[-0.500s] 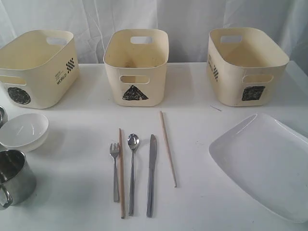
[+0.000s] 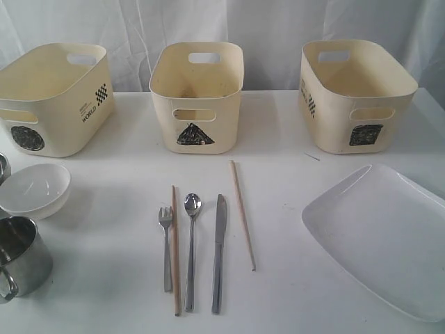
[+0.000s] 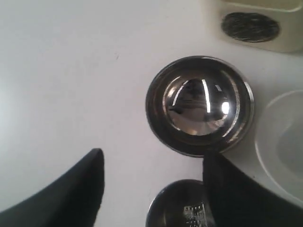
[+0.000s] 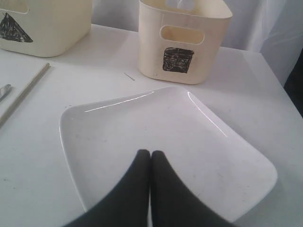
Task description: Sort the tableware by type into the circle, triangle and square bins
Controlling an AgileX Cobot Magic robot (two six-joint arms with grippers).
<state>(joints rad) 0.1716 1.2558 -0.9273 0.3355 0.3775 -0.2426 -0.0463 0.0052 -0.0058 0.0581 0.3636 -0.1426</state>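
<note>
the right pincer (image 4: 150,158) shows two black fingers pressed together, nothing between them, tips over the white rounded-square plate (image 4: 189,137); whether they touch it cannot be told; the plate lies flat on the white counter (image 4: 94,66); near one corner stands the cream square-marked bin (image 4: 182,40); the triangle-marked bin (image 4: 47,19) stands well apart from it; a wooden chopstick (image 4: 26,92) lies beside the plate, not touching it

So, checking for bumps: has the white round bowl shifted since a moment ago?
No; the white round bowl sits unchanged before the cream circle-marked bin.
</note>
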